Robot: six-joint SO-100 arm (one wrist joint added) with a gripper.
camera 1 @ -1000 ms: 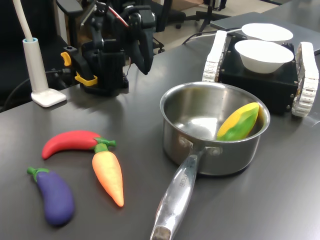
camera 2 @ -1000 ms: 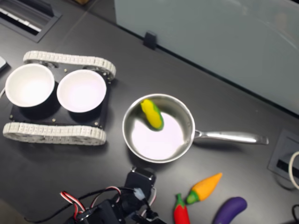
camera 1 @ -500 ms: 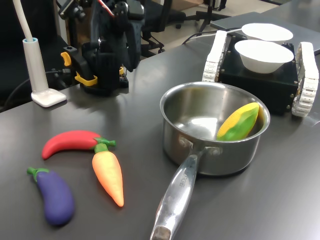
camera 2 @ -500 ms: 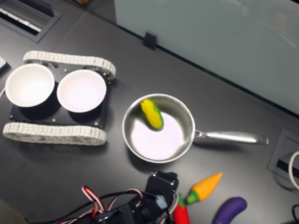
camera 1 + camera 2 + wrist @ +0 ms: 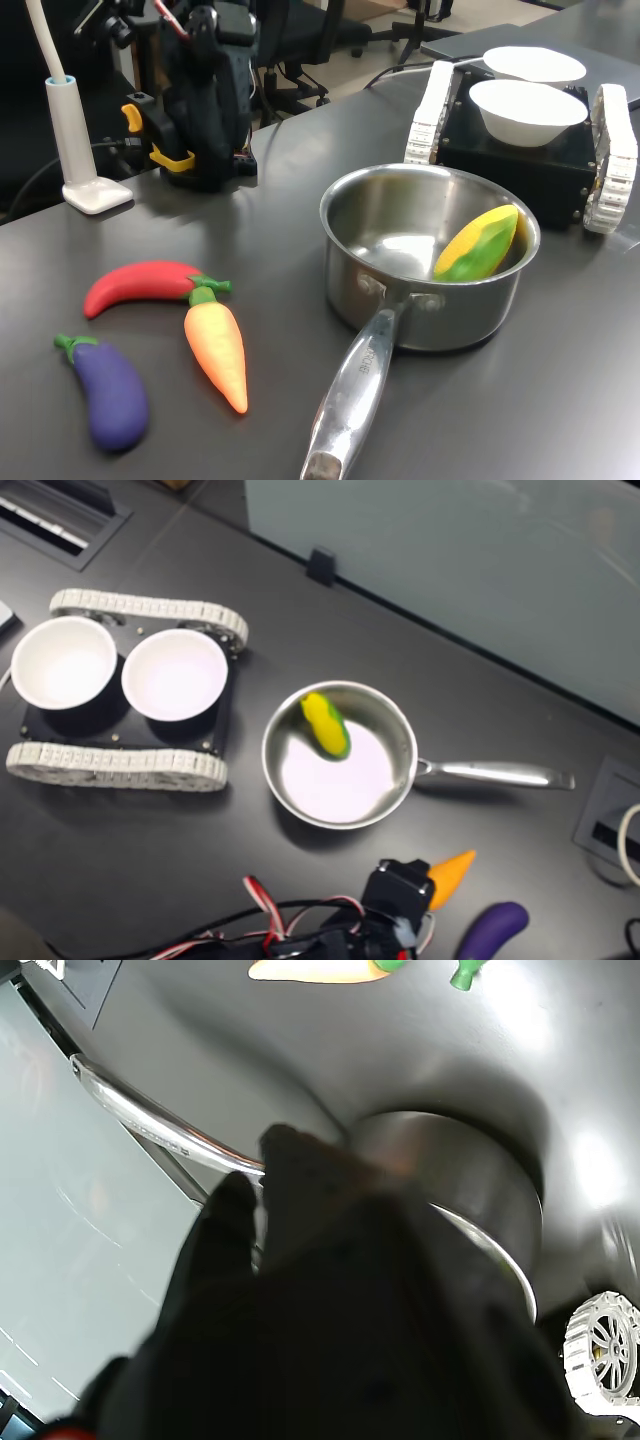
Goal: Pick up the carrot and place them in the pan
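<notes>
Where the dark table point(image 5: 560, 400) carries the whole layout, the black tracked platform point(image 5: 520, 160) is the largest item on it, standing at the first exterior view's right with two white bowls point(image 5: 175, 673) seated side by side on top. The arm point(image 5: 205, 90) is folded upright at the first exterior view's back left; in the second exterior view its black body with red and white wires sits at the bottom edge, covering the green end of the carrot. The gripper point(image 5: 262, 1175) appears only as a blurred dark mass in the wrist view, and its claw is slightly open. The pan point(image 5: 425, 258) stands near the table's middle, its long handle pointing toward the first exterior view's bottom edge. A corn cob point(image 5: 478, 243) leans inside against the pan's wall. The purple eggplant point(image 5: 108, 390) lies at the first exterior view's lower left. The red chili pepper point(image 5: 140, 285) lies above it in that picture. The carrot point(image 5: 217, 347) lies flat on the table, outside the pan and left of its handle in the first exterior view, its green top touching the pepper's stem end.
</notes>
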